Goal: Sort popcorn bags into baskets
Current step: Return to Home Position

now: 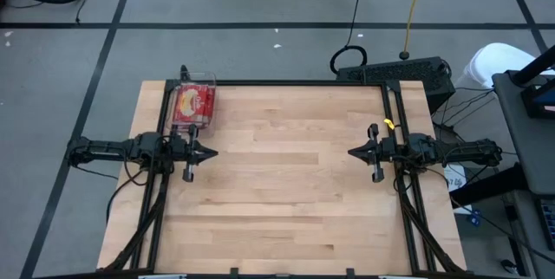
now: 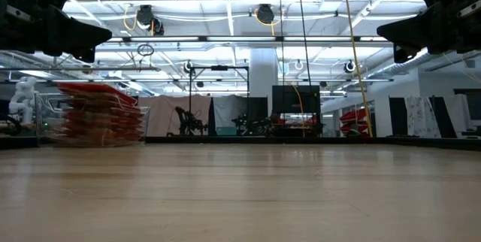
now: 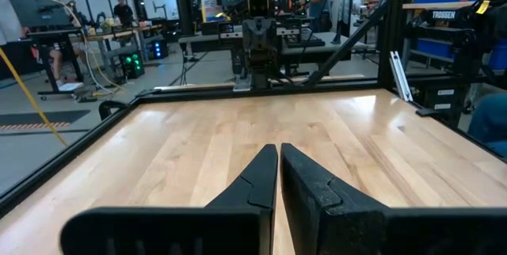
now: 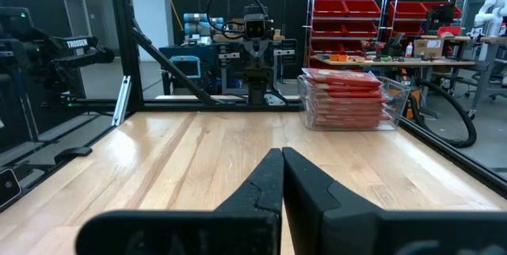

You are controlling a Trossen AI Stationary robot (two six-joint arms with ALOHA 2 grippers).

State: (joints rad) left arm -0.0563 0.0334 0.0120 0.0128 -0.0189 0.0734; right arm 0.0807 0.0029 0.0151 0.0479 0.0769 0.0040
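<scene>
A clear plastic basket [image 1: 194, 106] stands at the table's far left corner, holding a stack of several red popcorn bags [image 4: 346, 97]; the top one shows a yellow popcorn picture [image 1: 192, 102]. The stack shows through the basket wall in the low view [image 2: 101, 114]. My left gripper [image 1: 211, 152] hangs shut above the table's left edge, pointing level toward the right, just nearer than the basket. My right gripper [image 1: 354, 152] hangs shut above the right edge, pointing level toward the left. Both touch nothing.
The bare wooden tabletop [image 1: 286, 184] lies between the two arms, framed by a black metal rail [image 1: 286, 83]. A black power box with cables [image 1: 395, 73] sits off the table's far right corner. People and shelves show in the room beyond.
</scene>
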